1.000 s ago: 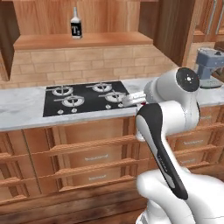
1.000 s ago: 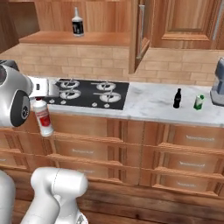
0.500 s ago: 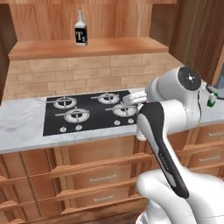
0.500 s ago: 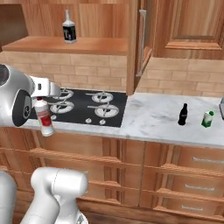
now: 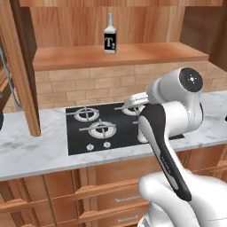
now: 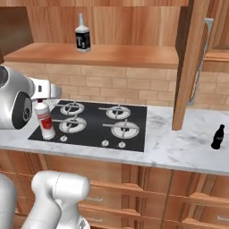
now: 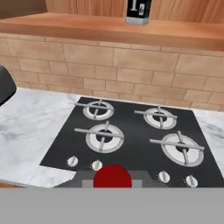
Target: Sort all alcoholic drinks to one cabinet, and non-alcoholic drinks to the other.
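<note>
My pincer (image 6: 44,103) is clamped on the red-capped white bottle (image 6: 45,120), hanging upright over the stove's (image 6: 96,123) front-left corner, while the "T" bottle (image 6: 82,38) stands on the open cabinet's shelf (image 6: 116,54).

"T" bottle (image 6: 82,35) upright on cabinet shelf (image 6: 107,54) — red-capped white bottle (image 6: 44,119) above hob, cola bottle (image 6: 217,137) on counter.

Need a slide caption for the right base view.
Gripper carries white bottle above stove; T bottle already shelved.

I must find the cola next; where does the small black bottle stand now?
In the right base view the black bottle stands at far right on the marble counter, right of the open cabinet door.
</note>
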